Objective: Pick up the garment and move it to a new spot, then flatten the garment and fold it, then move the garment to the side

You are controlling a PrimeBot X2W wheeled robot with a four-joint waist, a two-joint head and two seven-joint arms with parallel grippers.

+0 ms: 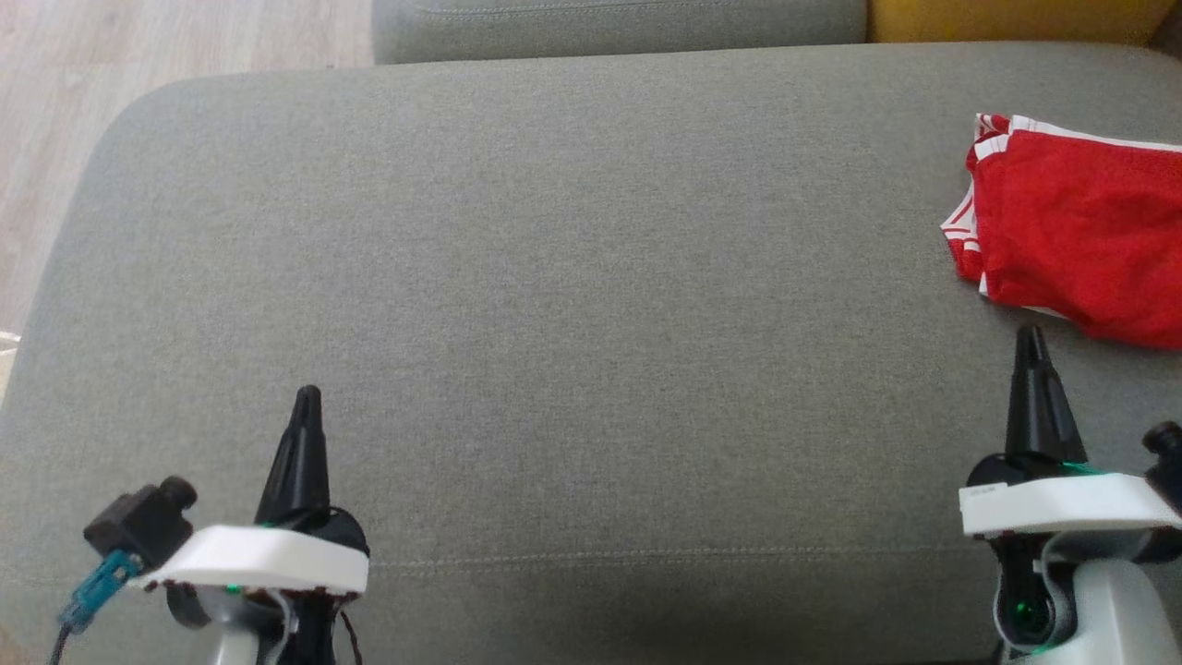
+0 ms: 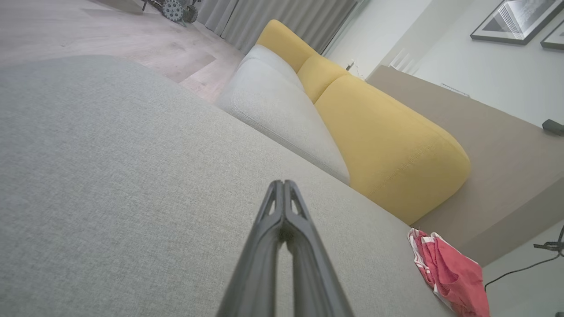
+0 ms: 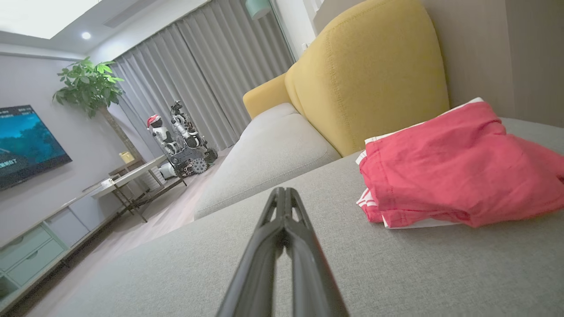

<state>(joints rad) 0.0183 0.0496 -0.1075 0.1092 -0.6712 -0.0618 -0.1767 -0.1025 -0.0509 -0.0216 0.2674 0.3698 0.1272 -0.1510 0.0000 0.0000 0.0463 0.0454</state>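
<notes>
A red garment with white trim [image 1: 1080, 231] lies folded at the far right of the grey cushion [image 1: 554, 277], partly cut off by the head view's edge. It also shows as the red garment [image 3: 458, 167] in the right wrist view and, small, at the lower right of the left wrist view [image 2: 449, 273]. My right gripper [image 1: 1032, 337] hovers just short of its near edge, fingers together, holding nothing. Over bare cushion at the lower left, my left gripper [image 1: 307, 397] is shut too and empty.
A yellow backrest [image 2: 387, 141] and a second grey seat [image 2: 282, 105] lie beyond the cushion. Wooden floor [image 1: 92, 92] is off the cushion's left edge. A TV cabinet [image 3: 39, 246], a plant and another robot [image 3: 180, 141] stand across the room.
</notes>
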